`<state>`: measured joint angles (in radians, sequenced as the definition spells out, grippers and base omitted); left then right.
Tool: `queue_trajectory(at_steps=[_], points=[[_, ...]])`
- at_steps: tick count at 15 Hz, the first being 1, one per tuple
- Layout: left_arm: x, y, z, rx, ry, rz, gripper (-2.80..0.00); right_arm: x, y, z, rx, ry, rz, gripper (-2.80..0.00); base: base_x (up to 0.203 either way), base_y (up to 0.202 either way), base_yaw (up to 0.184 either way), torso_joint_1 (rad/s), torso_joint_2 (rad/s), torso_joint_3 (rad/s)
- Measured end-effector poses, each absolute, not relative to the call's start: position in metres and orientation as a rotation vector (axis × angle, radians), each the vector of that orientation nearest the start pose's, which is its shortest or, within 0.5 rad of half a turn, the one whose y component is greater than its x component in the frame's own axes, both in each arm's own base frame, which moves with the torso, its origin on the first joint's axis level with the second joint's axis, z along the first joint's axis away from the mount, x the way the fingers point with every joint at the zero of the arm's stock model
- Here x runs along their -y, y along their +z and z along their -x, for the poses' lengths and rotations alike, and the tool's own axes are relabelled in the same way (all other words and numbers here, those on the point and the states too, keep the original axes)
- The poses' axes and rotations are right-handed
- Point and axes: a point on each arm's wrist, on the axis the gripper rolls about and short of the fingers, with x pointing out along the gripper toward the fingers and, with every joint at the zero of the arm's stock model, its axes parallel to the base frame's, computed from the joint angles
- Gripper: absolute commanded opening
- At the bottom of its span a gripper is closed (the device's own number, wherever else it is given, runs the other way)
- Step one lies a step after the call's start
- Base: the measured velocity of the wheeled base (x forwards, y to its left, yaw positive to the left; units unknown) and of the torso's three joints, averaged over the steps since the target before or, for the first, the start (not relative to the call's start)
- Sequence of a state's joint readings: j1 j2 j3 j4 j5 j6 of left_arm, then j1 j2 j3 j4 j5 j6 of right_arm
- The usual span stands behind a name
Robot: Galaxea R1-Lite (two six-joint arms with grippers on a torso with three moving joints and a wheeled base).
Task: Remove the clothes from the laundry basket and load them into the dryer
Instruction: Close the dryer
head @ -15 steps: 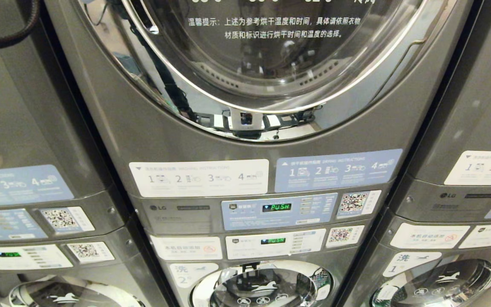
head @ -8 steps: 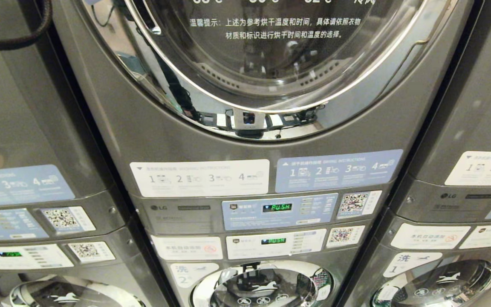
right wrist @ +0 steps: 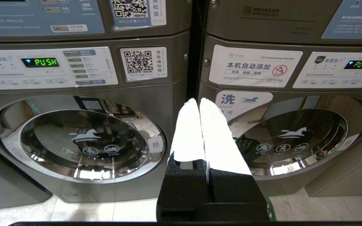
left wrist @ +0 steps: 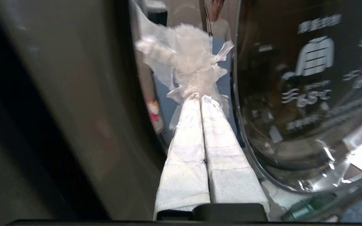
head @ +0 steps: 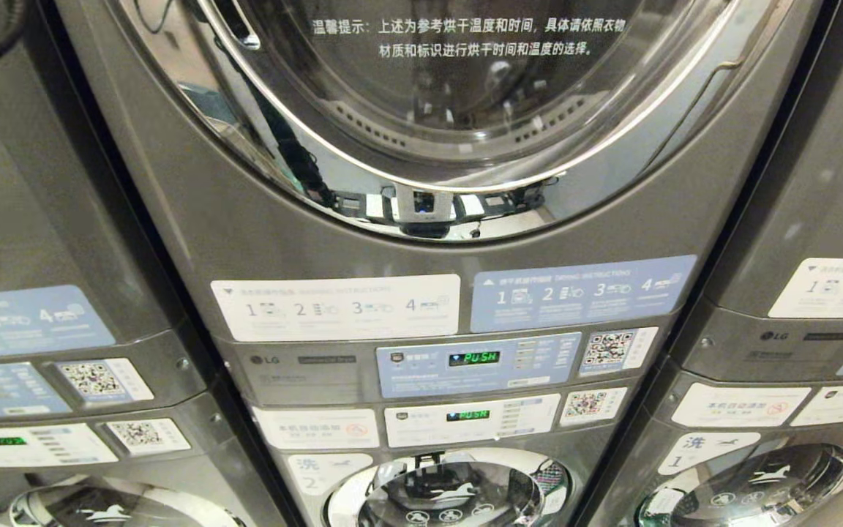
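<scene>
**Two grippers pressed shut before a closed dryer door**

Three stacked grey machines fill the head view, and the middle one carries the dryer (head: 436, 110) on top, its round glass door (head: 465, 80) closed inside a chrome ring. White Chinese lettering runs across the glass. Below it sit a white instruction sticker (head: 335, 307) and a blue one (head: 581, 293), then two control panels, each with a green display reading PUSH (head: 473, 358). Neither arm shows in this view.

From the left wrist view, the left gripper (left wrist: 199, 98) has its two white-wrapped fingers (left wrist: 187, 150) pressed together, and just past their tips lies a crumpled bit of thin, translucent white material (left wrist: 187, 62). Whether the tips pinch it or it merely sits beyond them cannot be told. That gripper lies in the narrow space between a grey machine wall and the curved dark glass of the door, which bears a printed garment icon and temperature marks.

From the right wrist view, the right gripper (right wrist: 198, 100) hangs low with its fingers together and nothing between them, pointing at the seam between two lower washers (right wrist: 83, 141), whose doors are closed. Pale floor tiles (right wrist: 83, 213) run beneath.

A bit of a green laundry basket shows behind the right gripper, but no clothes are visible.
</scene>
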<state>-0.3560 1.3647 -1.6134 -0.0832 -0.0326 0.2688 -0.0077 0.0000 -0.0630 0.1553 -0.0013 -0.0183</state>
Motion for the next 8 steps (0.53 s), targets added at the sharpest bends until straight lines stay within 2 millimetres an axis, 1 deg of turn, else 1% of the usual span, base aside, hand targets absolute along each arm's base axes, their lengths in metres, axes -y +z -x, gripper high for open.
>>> queue_trajectory(at_steps=[2,3,5,6,7,8], points=[[0.05,0.444,-0.132,0.383,-0.337,-0.218,-2.8,0.0,0.077,0.028,-0.093,-0.009,0.021,-2.8,0.0,0.0,0.0,0.0,0.0,0.0],[0.042,0.439,-0.111,0.367,-0.338,-0.223,-2.8,0.0,0.077,0.028,-0.092,-0.008,0.023,-2.8,0.0,0.0,0.0,0.0,0.0,0.0],[0.029,0.42,-0.077,0.312,-0.323,-0.233,-2.8,0.0,0.077,0.028,-0.093,-0.006,0.024,-2.8,0.0,0.0,0.0,0.0,0.0,0.0],[0.022,0.407,-0.06,0.281,-0.302,-0.236,-2.8,0.0,0.077,0.028,-0.093,-0.006,0.024,-2.8,0.0,0.0,0.0,0.0,0.0,0.0],[0.016,0.392,-0.046,0.244,-0.278,-0.239,-2.8,0.0,0.077,0.028,-0.093,-0.006,0.023,-2.8,0.0,0.0,0.0,0.0,0.0,0.0],[0.009,0.371,-0.03,0.188,-0.249,-0.242,-2.8,0.0,0.077,0.028,-0.094,-0.006,0.021,-2.8,0.0,0.0,0.0,0.0,0.0,0.0]])
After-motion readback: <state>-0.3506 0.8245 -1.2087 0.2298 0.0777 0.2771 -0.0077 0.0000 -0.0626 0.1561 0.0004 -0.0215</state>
